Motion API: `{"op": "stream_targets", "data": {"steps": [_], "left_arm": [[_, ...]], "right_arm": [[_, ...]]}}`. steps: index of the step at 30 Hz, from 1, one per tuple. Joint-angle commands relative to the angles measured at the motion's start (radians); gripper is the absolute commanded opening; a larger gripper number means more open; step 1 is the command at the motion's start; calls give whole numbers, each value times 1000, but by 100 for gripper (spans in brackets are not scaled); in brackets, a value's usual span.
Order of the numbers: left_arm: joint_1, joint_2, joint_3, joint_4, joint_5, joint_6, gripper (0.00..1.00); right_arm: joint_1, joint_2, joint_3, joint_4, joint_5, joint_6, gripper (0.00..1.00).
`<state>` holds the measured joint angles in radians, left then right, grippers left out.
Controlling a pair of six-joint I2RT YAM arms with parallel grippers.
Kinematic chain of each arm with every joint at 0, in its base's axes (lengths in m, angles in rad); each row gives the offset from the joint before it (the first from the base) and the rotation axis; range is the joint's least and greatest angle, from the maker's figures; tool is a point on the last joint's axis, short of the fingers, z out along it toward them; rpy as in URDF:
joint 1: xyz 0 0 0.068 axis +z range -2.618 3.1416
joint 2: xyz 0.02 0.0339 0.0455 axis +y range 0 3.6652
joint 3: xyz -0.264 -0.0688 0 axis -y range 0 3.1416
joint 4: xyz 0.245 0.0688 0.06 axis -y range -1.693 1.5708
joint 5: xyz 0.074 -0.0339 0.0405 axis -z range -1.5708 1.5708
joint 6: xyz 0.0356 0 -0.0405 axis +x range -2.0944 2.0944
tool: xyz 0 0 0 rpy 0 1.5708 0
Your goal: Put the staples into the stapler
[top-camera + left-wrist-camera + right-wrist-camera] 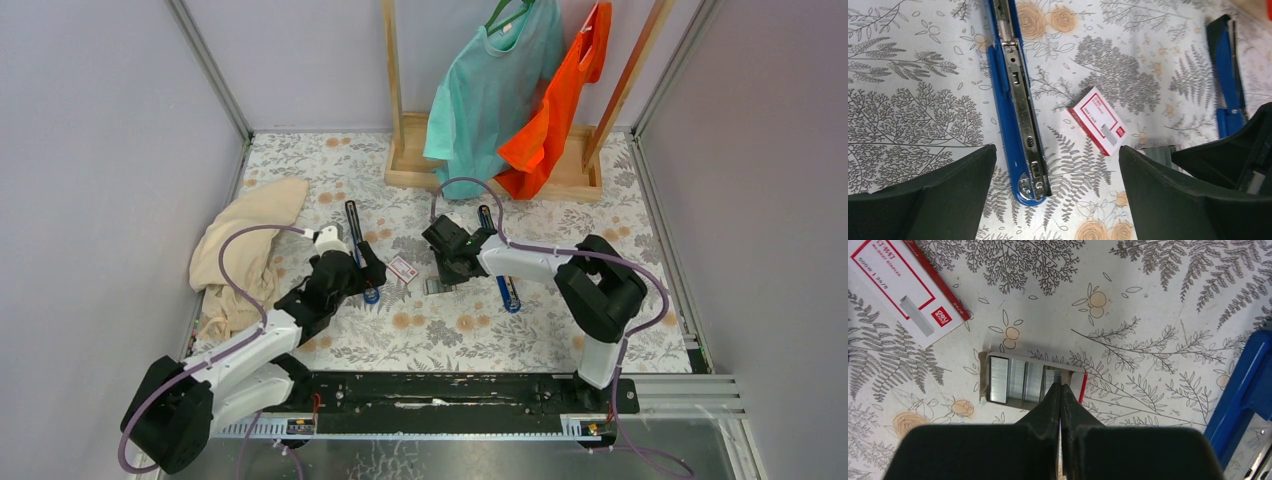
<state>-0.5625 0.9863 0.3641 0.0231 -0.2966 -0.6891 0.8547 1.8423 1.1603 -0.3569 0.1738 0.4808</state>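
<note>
Over on the left, the left gripper [1057, 155] hangs above the left stapler [1020, 120] with its jaws spread wide and nothing between them. That stapler lies flat with its metal channel facing up, long axis running near-to-far across the table.

Just right of it sits the red-and-white box sleeve [1098, 127], lying at an angle. Next over are the staples [1020, 380], lying in their little cardboard tray [984, 377] on the table between the two staplers. The block's long axis runs roughly side to side, so it's crossways to both staplers. Which way the staple legs point I honestly can't tell.

The right gripper [1061, 389] is right on top of the tray's right end. Its jaws are pressed together with no gap showing, tips down on the rightmost strip. Whether it has actually caught a strip, can't say. The right stapler [1248, 385] lies just beside it, also running near-to-far.

My take on doing this bit well: the fingers need to open a touch and straddle one strip across its narrow width, not poke at it closed. Lift straight up so the tray doesn't drag along. Then the strip wants only a slight turn to line up with a channel before it goes in. The left arm looks well placed to pin its stapler down meanwhile.
</note>
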Motion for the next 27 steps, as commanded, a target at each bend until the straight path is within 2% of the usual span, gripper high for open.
{"op": "stream_targets", "data": {"steps": [1,10,17,27], "left_arm": [[6,-58,12,37,39,-25,100],[15,-93,7,76,152,-81,100],[66,-130,-30,244,348,-132,99],[120,-152,-82,560,633,-236,95]], "right_arm": [[9,-96,-35,60,41,25,0],[8,-225,-138,191,22,29,0],[-8,-415,-299,442,-18,47,0],[-61,-630,-557,921,-158,148,0]]}}
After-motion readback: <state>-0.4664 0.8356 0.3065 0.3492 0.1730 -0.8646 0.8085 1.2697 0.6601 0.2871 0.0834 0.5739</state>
